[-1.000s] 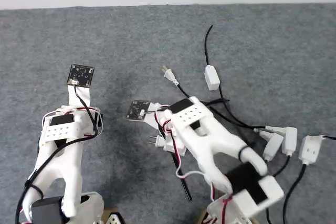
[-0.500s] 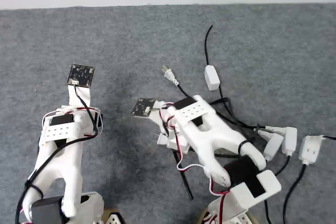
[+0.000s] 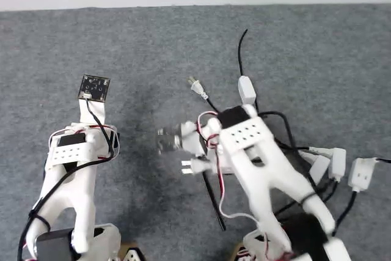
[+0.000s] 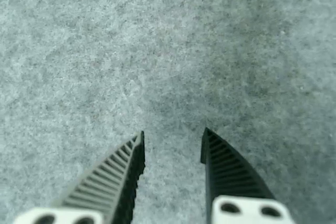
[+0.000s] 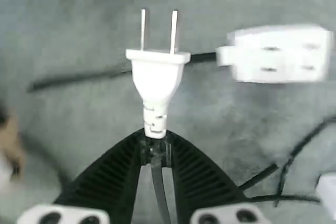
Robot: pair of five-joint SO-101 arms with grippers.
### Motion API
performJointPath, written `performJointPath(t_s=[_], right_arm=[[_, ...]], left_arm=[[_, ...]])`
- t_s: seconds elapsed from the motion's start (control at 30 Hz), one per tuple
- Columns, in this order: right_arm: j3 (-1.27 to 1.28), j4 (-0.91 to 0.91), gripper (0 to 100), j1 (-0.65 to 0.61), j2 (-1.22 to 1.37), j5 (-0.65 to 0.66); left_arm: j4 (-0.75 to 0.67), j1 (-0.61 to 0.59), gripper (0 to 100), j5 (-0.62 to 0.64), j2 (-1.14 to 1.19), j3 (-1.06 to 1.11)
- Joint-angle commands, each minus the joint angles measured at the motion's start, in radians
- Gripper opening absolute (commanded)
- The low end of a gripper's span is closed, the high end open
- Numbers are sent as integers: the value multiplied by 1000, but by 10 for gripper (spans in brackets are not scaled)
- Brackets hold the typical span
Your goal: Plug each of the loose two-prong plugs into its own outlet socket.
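White plug (image 5: 157,72): your right gripper (image 5: 155,148) is clamped on its cord end, prongs pointing away from the jaws.
Outlet socket (image 5: 275,55): near your held plug, to one side, on the grey mat (image 5: 63,30).
Left gripper (image 4: 172,148): your jaws stand parted over bare mat, holding nothing.

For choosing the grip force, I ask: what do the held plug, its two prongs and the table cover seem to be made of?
The plug looks like white moulded plastic, smooth with a slight gloss. Its prongs are probably metal: thin flat blades with a pale shine. The table cover seems grey felt or short carpet, matte, with a fuzzy speckled surface.
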Motion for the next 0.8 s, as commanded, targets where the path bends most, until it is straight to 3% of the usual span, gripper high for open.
performJointPath(t_s=[0.0, 0.1, 0.2, 0.33, 0.43, 0.6, 0.67, 0.77], right_arm=[[-78, 209, 9, 71, -113, 491], [-63, 249, 9, 136, -107, 675], [-6, 125, 20, 173, -51, 677], [9, -73, 178, 183, 44, 446], [-23, -91, 278, 160, 108, 393], [-106, -93, 215, 163, 205, 370], [-144, -91, 193, 162, 216, 241], [-206, -90, 169, 140, 214, -89]], left_arm=[[-21, -9, 170, -11, -5, -22], [-20, -9, 170, -11, -5, -22], [-20, -21, 170, -11, -5, -22], [-21, -23, 170, -11, -5, -22], [-21, -23, 170, -11, -5, -22], [-21, -23, 170, -11, -5, -22], [-20, -23, 170, -11, -5, -22], [-20, -23, 170, -11, -5, -22]])
